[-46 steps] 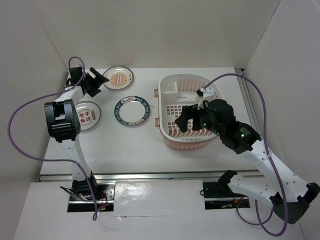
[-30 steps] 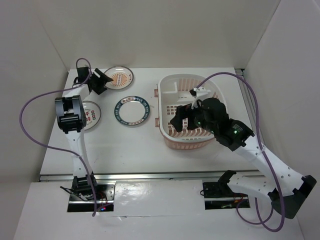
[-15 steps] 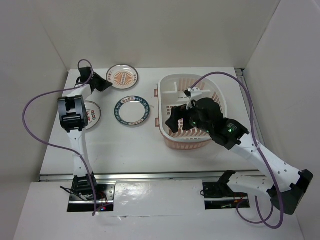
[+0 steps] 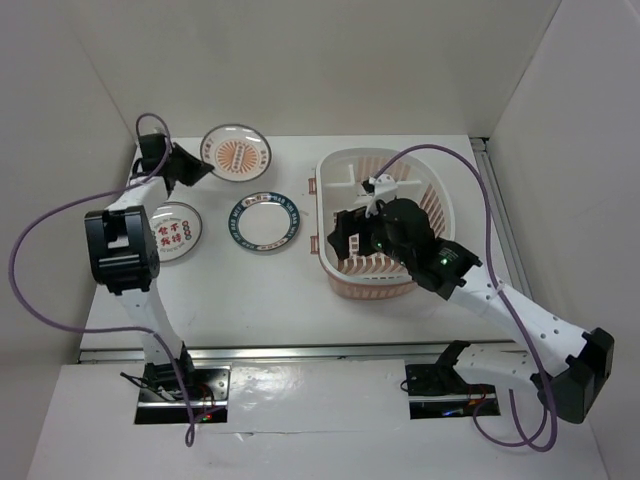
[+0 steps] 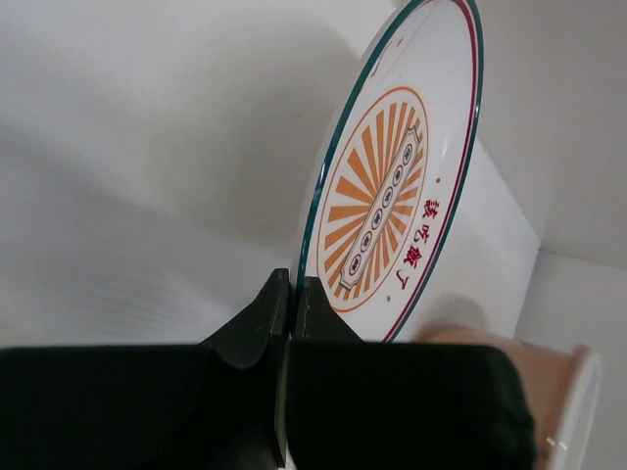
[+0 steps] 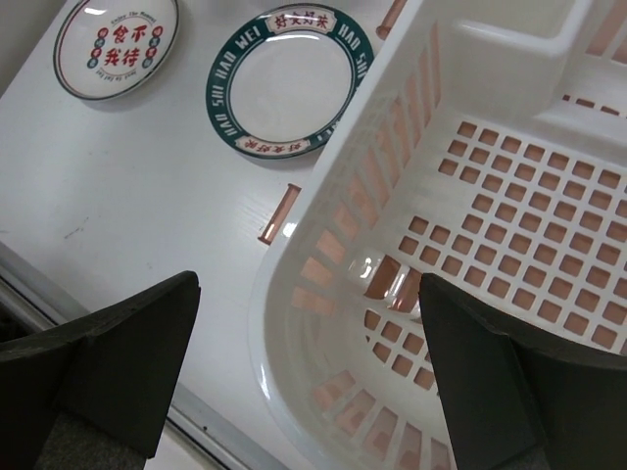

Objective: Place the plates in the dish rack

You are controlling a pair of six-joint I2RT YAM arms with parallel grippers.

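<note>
The left wrist view showed the left end effector [image 5: 291, 294] clamped on the rim of the sunburst plate [image 5: 392, 196], which was tipped steeply on edge. The right wrist view showed the right end effector [image 6: 306, 343] spread wide over the dish rack [image 6: 509, 196], with the blue-rimmed plate [image 6: 291, 80] and red-marked plate [image 6: 116, 46] flat on the bench [image 6: 147, 196]. In the earlier overhead frame the sunburst plate lay flat; the other 2 plates had not moved.

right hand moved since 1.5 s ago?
Yes. The right hand has slid left, from over the middle of the dish rack to above its left wall, toward the blue-rimmed plate. It is open.
</note>
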